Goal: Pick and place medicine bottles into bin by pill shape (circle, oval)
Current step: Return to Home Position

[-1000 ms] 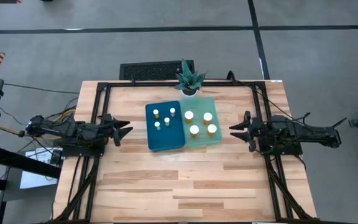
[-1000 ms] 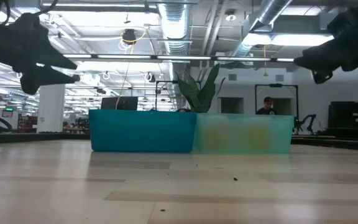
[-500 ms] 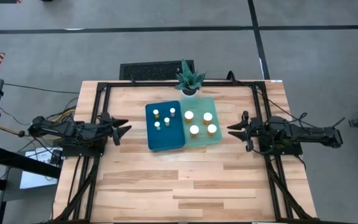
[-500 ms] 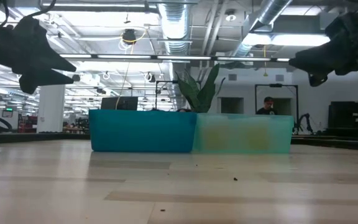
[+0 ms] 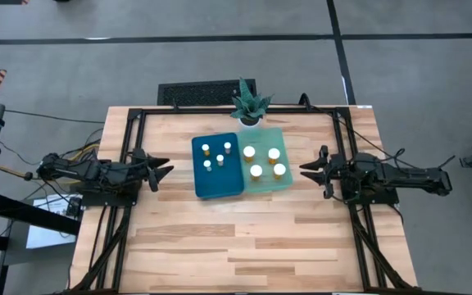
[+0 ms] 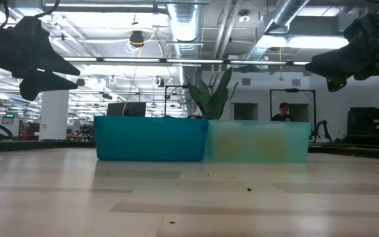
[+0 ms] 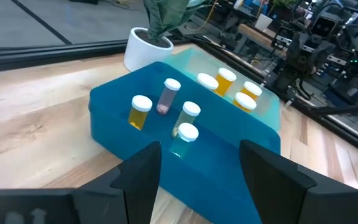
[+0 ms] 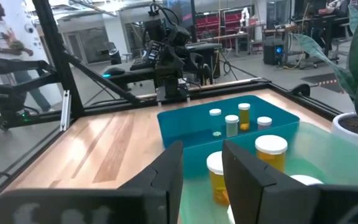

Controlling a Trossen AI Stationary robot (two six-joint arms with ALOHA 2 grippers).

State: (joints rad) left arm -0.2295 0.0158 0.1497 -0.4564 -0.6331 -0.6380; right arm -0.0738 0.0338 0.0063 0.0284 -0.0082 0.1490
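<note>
— Medicine bottles [image 5: 220, 158]: where do they stand, seen from above?
— All in the two bins at mid-desk. Four narrow caps are in the blue bin [image 5: 219, 188], and four wider ones are in the green bin [image 5: 267, 187], which touches it on its 3 o'clock side. A plant [image 5: 251, 102] sits at their 12 o'clock.
— And the low view?
— Mostly bin walls; the blue bin's bottles are hidden there, and the green bin's show as amber blurs. It does show a person [image 6: 283, 112] far behind the desk [image 5: 220, 246], whom the overhead misses.
— The claws?
— The left claw [image 5: 167, 168] hangs at the bins' 9 o'clock and the right claw [image 5: 311, 166] at 3 o'clock, both well apart from them. Each wrist view shows its fingers spread, with nothing between. The left wrist view reveals no leaning bottle in the blue bin.
</note>
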